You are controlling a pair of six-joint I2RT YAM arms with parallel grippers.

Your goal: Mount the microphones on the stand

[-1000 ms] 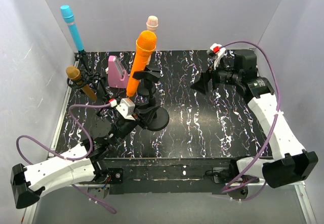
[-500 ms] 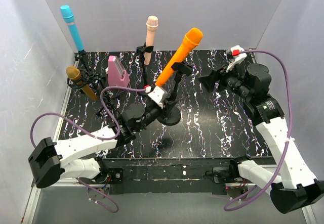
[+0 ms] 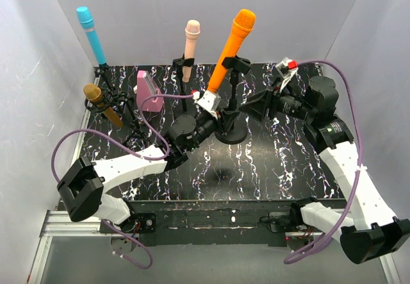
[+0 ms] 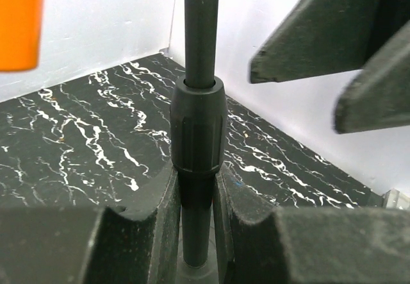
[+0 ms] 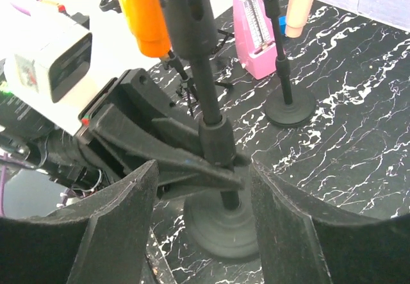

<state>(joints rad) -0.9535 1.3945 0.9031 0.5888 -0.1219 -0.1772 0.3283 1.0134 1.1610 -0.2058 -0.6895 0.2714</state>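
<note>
An orange microphone sits clipped in a black stand with a round base, near the table's middle. My left gripper is shut on that stand's pole, low down just above the base. My right gripper is open just right of the stand, its fingers pointing at the pole and not touching it. A peach-pink microphone, a cyan-blue one and a gold one each stand in their own stands at the back and left.
A pink wedge block lies at the back left, beside the peach microphone's stand. White walls close the table on three sides. The marbled black tabletop shows bare at the front right.
My left gripper has carried the stand with the orange microphone back and to the right, and it now stands more upright. My right gripper has moved in beside it, jaws narrowing.
</note>
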